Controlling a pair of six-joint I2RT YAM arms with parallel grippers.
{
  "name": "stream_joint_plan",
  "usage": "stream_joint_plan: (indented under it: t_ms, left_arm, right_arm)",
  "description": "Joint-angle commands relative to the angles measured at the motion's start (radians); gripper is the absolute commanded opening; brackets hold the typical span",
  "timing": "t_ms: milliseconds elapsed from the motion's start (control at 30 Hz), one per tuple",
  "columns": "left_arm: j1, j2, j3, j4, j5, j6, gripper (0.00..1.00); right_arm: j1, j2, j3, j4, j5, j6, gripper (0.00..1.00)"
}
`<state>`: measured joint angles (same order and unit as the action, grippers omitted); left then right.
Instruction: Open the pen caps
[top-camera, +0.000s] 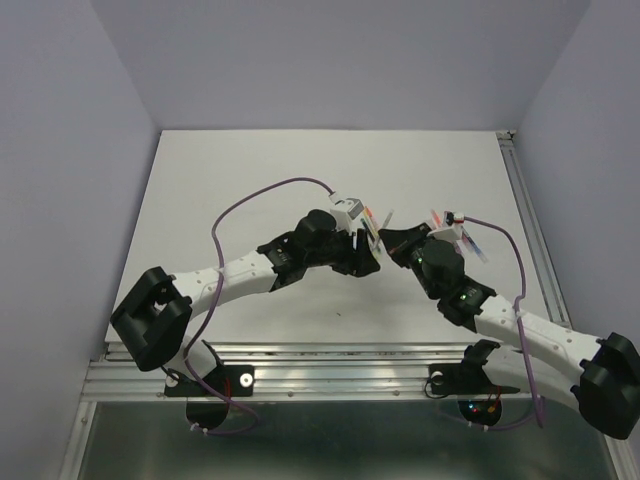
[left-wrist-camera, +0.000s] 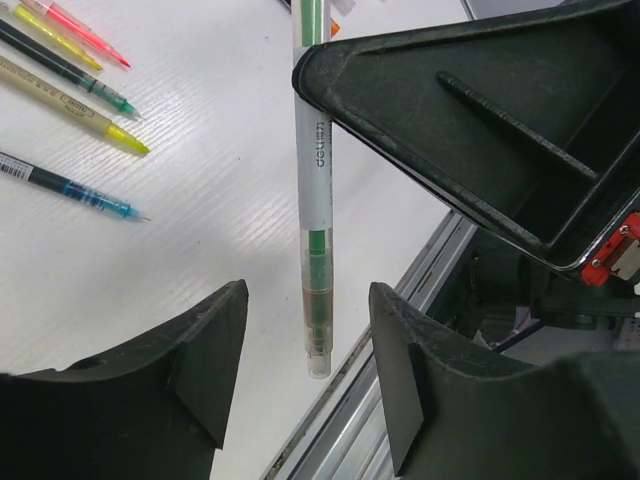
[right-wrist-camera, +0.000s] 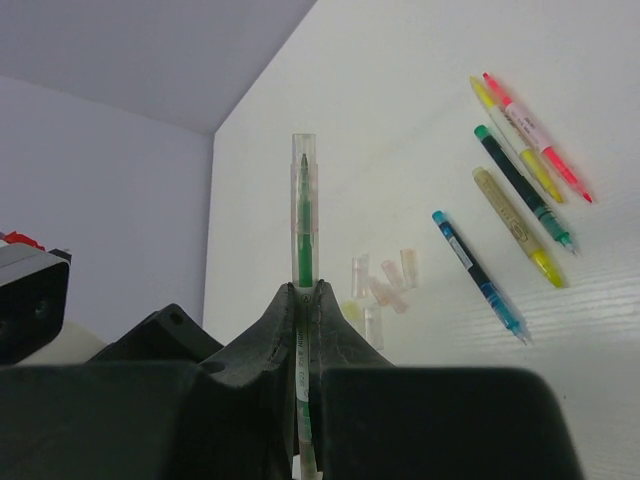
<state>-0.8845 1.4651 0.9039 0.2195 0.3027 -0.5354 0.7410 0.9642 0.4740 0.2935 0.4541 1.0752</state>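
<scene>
The green pen (right-wrist-camera: 303, 250) is clamped between the jaws of the right gripper (right-wrist-camera: 305, 292), its clear cap (right-wrist-camera: 304, 165) still fitted. The left gripper (left-wrist-camera: 306, 315) is held with jaws apart, one on each side of the capped end, not touching. Five uncapped pens (right-wrist-camera: 522, 185) and several loose caps (right-wrist-camera: 360, 275) are laid on the table (left-wrist-camera: 200, 220).

the white table (right-wrist-camera: 450, 120) is carrying five pens in a loose row, tips bare: a pink pen (right-wrist-camera: 537, 137) and a yellow pen (right-wrist-camera: 541, 174) are lying just beside each other, then a dark green-tipped pen (right-wrist-camera: 520, 185), a beige pen (right-wrist-camera: 515, 225) and a blue-tipped pen (right-wrist-camera: 478, 272). a small cluster of pale pen caps (right-wrist-camera: 385, 285) is lying near the blue one (too small to count with certainty).
</scene>
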Motion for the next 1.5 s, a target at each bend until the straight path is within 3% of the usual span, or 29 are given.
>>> stream_joint_plan:
  t_ms: [0,167,300,567,667,833,1167,1333,1467]
  left_arm:
    - [-0.007,-0.037,0.026,0.004,-0.016,0.025,0.56]
    - [-0.007,-0.029,0.033,0.006,-0.010,0.028,0.33]
    - [-0.008,-0.032,0.027,0.004,-0.016,0.025,0.00]
    - [-0.048,-0.084,-0.062,0.015,-0.008,-0.034,0.00]
    - [-0.085,-0.100,-0.123,0.020,-0.019,-0.064,0.00]
    - [-0.111,-0.141,-0.207,0.030,-0.039,-0.126,0.00]
    - [-0.134,-0.216,-0.277,0.006,-0.082,-0.172,0.00]
    - [-0.125,-0.151,-0.154,-0.169,-0.284,-0.144,0.00]
    - [-0.084,-0.068,-0.074,-0.275,-0.415,-0.120,0.02]
  right_arm:
    - [0.009,0.025,0.012,0.042,0.034,0.003,0.01]
    - [0.012,0.047,0.018,0.058,0.026,0.011,0.01]
    - [0.014,0.054,0.020,0.061,0.037,0.008,0.01]
    - [0.012,0.143,0.121,0.018,0.302,-0.095,0.01]
    - [-0.023,0.224,0.184,0.032,0.327,-0.176,0.01]
    - [-0.199,0.314,0.224,0.082,0.199,-0.187,0.01]
    - [-0.315,0.357,0.238,0.118,0.101,-0.253,0.01]
    - [-0.313,0.308,0.162,0.142,-0.173,-0.345,0.01]
    - [-0.313,0.231,0.071,0.142,-0.305,-0.386,0.01]
